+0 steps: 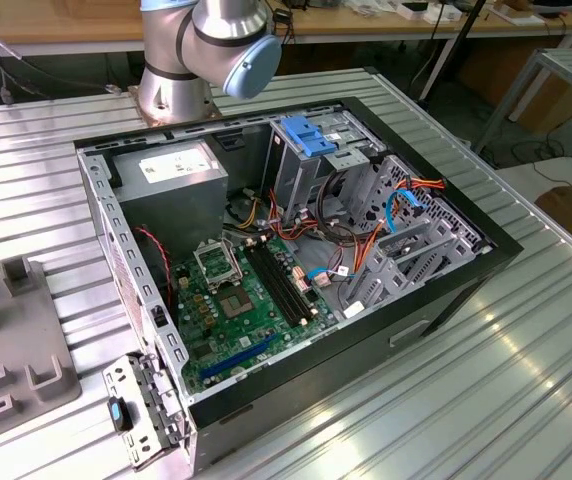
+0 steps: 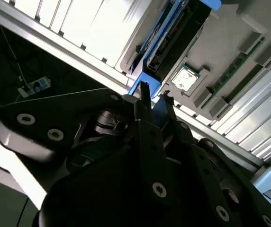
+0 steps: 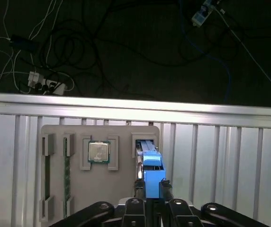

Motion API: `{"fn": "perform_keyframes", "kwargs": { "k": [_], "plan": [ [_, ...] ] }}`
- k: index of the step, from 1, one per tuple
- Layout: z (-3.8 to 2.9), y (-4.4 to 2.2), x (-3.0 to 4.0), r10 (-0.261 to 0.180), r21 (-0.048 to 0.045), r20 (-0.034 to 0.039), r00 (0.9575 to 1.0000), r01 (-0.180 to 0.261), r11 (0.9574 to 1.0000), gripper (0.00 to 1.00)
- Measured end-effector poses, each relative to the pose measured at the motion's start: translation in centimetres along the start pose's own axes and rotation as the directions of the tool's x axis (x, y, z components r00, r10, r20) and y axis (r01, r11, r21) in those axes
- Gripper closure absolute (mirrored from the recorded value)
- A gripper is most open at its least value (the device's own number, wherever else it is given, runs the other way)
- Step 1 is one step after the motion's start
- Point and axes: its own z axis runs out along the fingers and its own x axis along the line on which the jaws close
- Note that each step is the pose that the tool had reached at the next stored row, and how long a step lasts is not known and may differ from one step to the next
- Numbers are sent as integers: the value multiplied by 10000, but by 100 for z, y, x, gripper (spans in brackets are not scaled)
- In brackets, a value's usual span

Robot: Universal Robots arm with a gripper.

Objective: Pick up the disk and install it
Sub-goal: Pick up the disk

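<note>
The disk stands on edge in a slot of a grey holder plate, with its bright blue carrier rail facing me. In the first wrist view my gripper has one black finger against each side of the blue end, not shut on the disk, which sits in its slot. The second wrist view has the same disk running away from my gripper along the plate. The open computer case lies on the ribbed metal table, its drive cage at the back.
On the holder plate sit a processor chip and two memory sticks in their own slots. A light-blue bracket tops the drive cage. Orange and blue cables cross the case near the green motherboard. Past the table edge, loose cables lie on the dark floor.
</note>
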Motion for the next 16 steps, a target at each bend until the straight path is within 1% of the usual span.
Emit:
{"fn": "perform_keyframes", "kwargs": {
  "k": [1, 2, 3, 5, 6, 7, 8, 10, 12, 13, 15, 16],
  "plan": [
    [0, 0, 0, 0, 0, 0, 10000, 0, 10000, 64],
    [1, 0, 0, 0, 0, 0, 10000, 0, 10000, 53],
    [1, 0, 0, 0, 0, 0, 10000, 0, 10000, 53],
    [1, 0, 0, 0, 0, 0, 10000, 0, 10000, 40],
    [17, 0, 0, 0, 5, 2, 10000, 0, 10000, 40],
    [76, 0, 0, 0, 1, 1, 10000, 0, 10000, 40],
    [111, 0, 0, 0, -1, 0, 10000, 0, 10000, 40],
    [148, 1, 0, 0, 0, 0, 10000, 0, 10000, 40],
    [200, 1, 0, 0, 0, 0, 10000, 0, 10000, 40],
    [240, 1, 0, 0, 0, 0, 10000, 0, 10000, 40],
    [289, 1, 0, 0, 1, 0, 10000, 0, 10000, 40],
    [324, 1, 0, 0, -1, 0, 10000, 0, 10000, 40]
  ]
}}
